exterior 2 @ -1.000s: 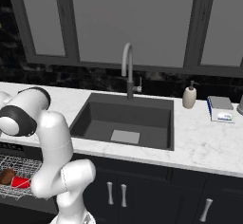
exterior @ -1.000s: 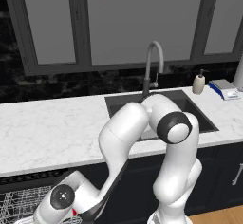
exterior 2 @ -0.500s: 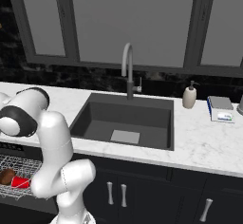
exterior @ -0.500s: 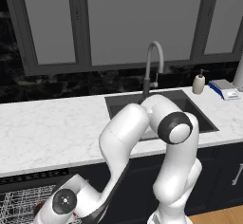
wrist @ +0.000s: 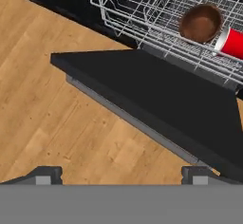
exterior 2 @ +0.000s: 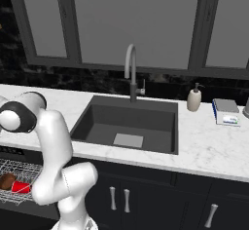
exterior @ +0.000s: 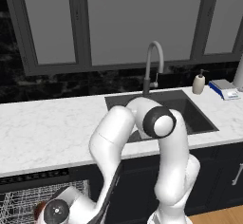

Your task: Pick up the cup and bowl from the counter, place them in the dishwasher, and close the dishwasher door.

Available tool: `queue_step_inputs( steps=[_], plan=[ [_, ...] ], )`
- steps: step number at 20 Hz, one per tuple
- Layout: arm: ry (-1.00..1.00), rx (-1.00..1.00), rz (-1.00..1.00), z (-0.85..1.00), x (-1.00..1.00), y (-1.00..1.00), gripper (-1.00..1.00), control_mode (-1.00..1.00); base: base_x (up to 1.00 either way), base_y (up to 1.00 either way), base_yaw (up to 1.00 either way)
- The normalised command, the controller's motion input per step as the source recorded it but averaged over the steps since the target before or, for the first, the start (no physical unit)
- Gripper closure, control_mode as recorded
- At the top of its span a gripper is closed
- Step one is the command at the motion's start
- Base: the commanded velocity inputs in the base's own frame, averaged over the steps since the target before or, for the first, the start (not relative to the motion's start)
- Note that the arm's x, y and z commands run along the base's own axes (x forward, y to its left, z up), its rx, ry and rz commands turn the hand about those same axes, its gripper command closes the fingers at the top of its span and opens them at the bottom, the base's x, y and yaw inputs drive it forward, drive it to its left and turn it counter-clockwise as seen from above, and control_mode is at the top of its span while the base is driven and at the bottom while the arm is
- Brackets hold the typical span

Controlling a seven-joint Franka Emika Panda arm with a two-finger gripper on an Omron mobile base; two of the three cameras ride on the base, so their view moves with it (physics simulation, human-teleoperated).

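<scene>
The dishwasher door point(wrist: 156, 99) hangs open as a flat dark panel over the wood floor, with a pale bar along its underside. Behind it, the white wire rack point(wrist: 137, 14) holds the reddish-brown bowl point(wrist: 200, 23), and the red cup point(wrist: 232, 42) lies on its side next to it. Both also sit in the rack at the lower left of the right base view: the bowl point(exterior 2: 7, 180) and the cup point(exterior 2: 20, 187). My gripper point(wrist: 122, 175) is open and empty, low in front of the door's outer edge, fingertips point(wrist: 47, 173) wide apart. The arm's wrist point(exterior: 57, 211) is down by the rack point(exterior: 23, 201).
The white marble counter point(exterior: 47, 128) carries a dark sink point(exterior 2: 126, 126) with a faucet point(exterior 2: 130, 73). A soap bottle point(exterior 2: 194, 99) and a small box point(exterior 2: 226, 112) stand to its right. Dark cabinet doors point(exterior 2: 146, 200) run under the counter. Wood floor point(wrist: 42, 104) lies below the door.
The wrist has sunk a little lower beside the rack in the left base view. Bowl and cup stay put in the rack.
</scene>
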Motion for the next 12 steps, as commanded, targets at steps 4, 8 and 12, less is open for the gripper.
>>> queue_step_inputs(
  steps=[4, 8, 12],
  plan=[
    [-0.1, -0.66, 0.2, 0.01, -0.49, 0.74, -1.0, -1.0, 0.0, 0.0, 0.0],
    [-0.36, -0.41, 0.16, -0.36, -0.51, 0.4, -1.0, -1.0, 0.0, 0.0, 0.0],
    [-0.09, -0.26, 0.22, -0.61, -0.04, 0.01, -1.0, -1.0, 0.0, 0.0, 0.0]
  ],
)
